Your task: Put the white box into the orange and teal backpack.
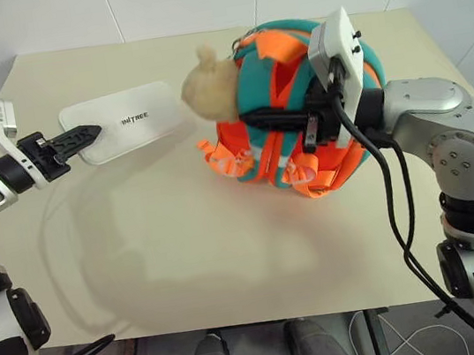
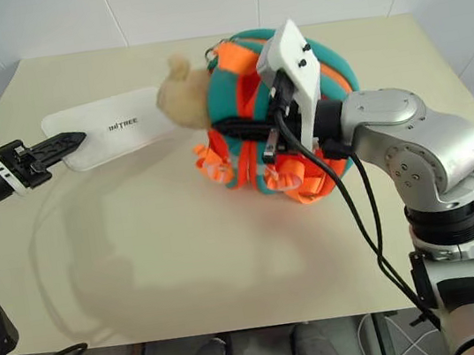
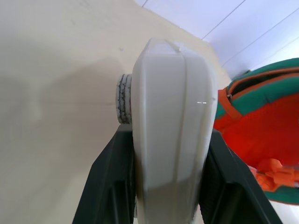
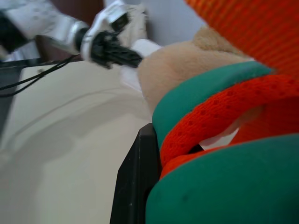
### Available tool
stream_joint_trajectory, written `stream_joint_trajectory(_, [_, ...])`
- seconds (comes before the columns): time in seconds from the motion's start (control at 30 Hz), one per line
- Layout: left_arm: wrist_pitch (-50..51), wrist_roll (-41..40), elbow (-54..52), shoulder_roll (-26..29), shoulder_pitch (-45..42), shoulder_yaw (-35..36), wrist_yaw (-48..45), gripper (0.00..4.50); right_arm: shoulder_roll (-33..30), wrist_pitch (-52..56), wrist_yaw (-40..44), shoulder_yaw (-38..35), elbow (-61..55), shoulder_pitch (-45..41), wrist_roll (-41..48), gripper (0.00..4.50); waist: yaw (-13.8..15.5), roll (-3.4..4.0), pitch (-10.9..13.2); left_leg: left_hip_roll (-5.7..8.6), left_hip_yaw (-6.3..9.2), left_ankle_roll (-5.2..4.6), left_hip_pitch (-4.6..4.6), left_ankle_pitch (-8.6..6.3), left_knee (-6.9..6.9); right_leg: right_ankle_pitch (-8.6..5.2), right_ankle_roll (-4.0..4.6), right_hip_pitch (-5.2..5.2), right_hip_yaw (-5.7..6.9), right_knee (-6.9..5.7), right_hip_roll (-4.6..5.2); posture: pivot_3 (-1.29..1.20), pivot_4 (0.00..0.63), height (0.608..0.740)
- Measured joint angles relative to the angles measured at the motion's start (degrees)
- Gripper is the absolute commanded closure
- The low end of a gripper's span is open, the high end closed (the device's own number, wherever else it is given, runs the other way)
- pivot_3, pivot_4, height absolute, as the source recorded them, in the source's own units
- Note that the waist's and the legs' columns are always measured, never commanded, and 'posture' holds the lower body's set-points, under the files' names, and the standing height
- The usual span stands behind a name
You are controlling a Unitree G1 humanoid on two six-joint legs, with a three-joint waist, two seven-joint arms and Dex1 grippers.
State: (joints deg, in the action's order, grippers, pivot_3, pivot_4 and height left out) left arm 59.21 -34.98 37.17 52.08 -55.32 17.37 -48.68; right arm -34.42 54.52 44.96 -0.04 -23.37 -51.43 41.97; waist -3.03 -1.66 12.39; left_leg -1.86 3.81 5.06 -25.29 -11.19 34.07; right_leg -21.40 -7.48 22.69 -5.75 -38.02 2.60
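Left eye view: white box (image 1: 126, 123) looks stiff, smooth, maybe slippery.
Left gripper (image 1: 79, 138): pinches its end.
Right gripper (image 1: 257, 120): squeezes the soft orange and teal backpack (image 1: 303, 78).

We hold our left arm out to the left, its left gripper (image 1: 79, 137) pointing right, fingers clamped flat, our right arm bent inward, wrist turned left, right gripper (image 1: 257, 118) pinched shut, both raised.
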Motion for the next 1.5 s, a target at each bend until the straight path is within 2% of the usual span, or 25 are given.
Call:
stream_joint_trajectory(0.27, [-3.45, 3.03, 1.87, 1.61, -1.80, -2.36, -5.45, 3.23, -8.24, 0.71, 9.35, 0.22, -5.79, 0.78, 5.91, 4.50, -0.18, 0.00, 0.00, 0.00, 0.01, -0.05, 0.02, 0.02, 0.03, 0.00, 0.00, -0.01, 0.01, -0.06, -0.01, 0.00, 0.150, 0.740])
stream_joint_trajectory(0.47, [-5.00, 4.76, 2.09, 2.32, -2.66, -4.21, -9.27, 3.23, -12.15, 0.93, 13.52, -0.33, -6.96, 0.80, 10.21, 4.50, -0.13, 0.00, 0.00, -0.02, 0.02, -0.10, 0.04, 0.03, 0.07, -0.01, 0.01, 0.00, 0.02, -0.15, -0.02, 0.00, 0.150, 0.740])
stream_joint_trajectory(0.73, [-7.58, 5.77, -0.91, 4.30, -2.42, -5.00, -16.62, 3.23, -15.44, -4.63, 18.59, -0.97, -7.51, 6.80, 9.53, 4.50, -0.21, 0.00, 0.00, -0.02, 0.02, -0.11, 0.06, 0.03, 0.12, -0.01, 0.01, -0.01, 0.01, -0.25, -0.03, 0.00, 0.150, 0.740])
stream_joint_trajectory(0.93, [-14.92, -1.17, -9.83, 2.67, 4.61, 5.04, -22.78, 3.23, -16.56, -9.41, 18.96, -2.65, -5.19, 11.60, 5.53, 4.50, -0.09, -0.01, 0.00, -0.05, 0.02, -0.14, 0.11, 0.03, 0.29, -0.02, 0.03, -0.03, 0.00, -0.47, -0.03, 0.00, 0.150, 0.740])
stream_joint_trajectory(1.13, [-16.44, -6.47, -17.45, 1.07, 11.25, 10.04, -24.73, 3.23, -16.53, -11.74, 18.97, -2.49, -3.62, 13.70, 2.96, 4.50, -0.17, 0.00, 0.00, -0.03, 0.04, -0.33, 0.24, -0.06, 0.71, -0.01, 0.02, -0.23, -0.03, -0.73, -0.03, 0.00, 0.150, 0.740])
stream_joint_trajectory(1.27, [-18.27, -7.67, -21.09, -0.33, 17.31, 10.32, -27.67, 3.23, -16.45, -13.12, 19.13, -2.43, -1.56, 13.83, 1.36, 4.50, -0.07, -0.01, 0.00, -0.04, 0.08, -0.35, 0.23, -0.07, 0.90, 0.01, 0.01, -0.24, -0.01, -0.88, -0.06, 0.00, 0.150, 0.740])
stream_joint_trajectory(1.5, [-20.78, -8.92, -22.57, -0.96, 17.66, 9.57, -30.72, 3.23, -15.01, -14.38, 19.21, -1.63, -0.57, 13.80, 0.41, 4.50, 0.07, -0.01, 0.00, -0.01, 0.09, -0.37, 0.22, -0.06, 0.95, 0.03, -0.01, -0.27, -0.01, -0.88, -0.05, 0.00, 0.150, 0.740])
